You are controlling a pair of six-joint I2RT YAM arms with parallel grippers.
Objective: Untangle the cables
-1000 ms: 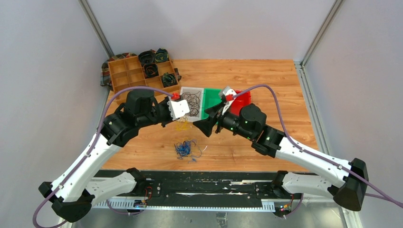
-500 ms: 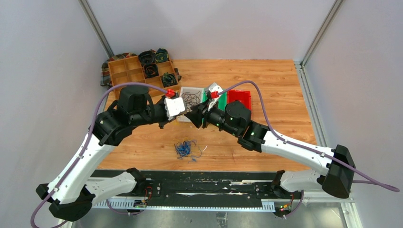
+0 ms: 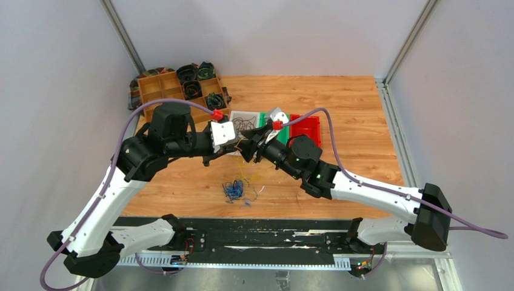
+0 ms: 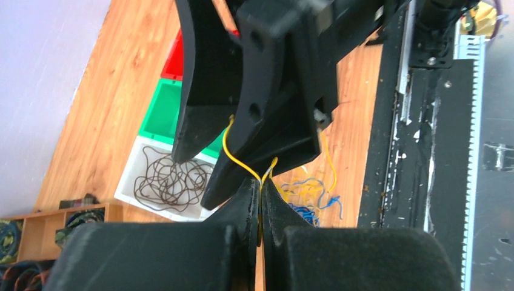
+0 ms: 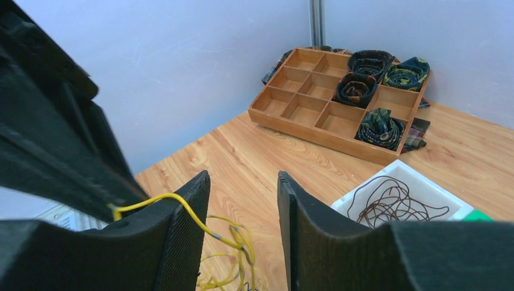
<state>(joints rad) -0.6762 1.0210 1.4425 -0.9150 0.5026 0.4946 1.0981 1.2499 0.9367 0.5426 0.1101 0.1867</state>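
Note:
My left gripper (image 4: 261, 188) is shut on a thin yellow cable (image 4: 226, 143), held above the table. The strand arcs up from its tips and several yellow strands (image 3: 245, 174) hang down toward a blue cable bunch (image 3: 233, 191) lying on the wood. My right gripper (image 5: 242, 203) faces the left one tip to tip and stands open. The yellow cable (image 5: 194, 219) drapes over its left finger (image 5: 182, 236) and drops into the gap, touching neither pad firmly. In the top view the two grippers meet at the white tray's near edge, left gripper (image 3: 236, 144), right gripper (image 3: 248, 149).
A white tray (image 3: 250, 113) holds loose dark brown cables (image 5: 388, 203). A green tray (image 4: 159, 115) and a red tray (image 3: 306, 128) stand to its right. A wooden divided tray (image 3: 159, 91) with coiled dark bundles sits at the back left corner.
My right gripper has moved slightly left and up, close to the left gripper. The left gripper has shifted slightly up with the yellow cable.

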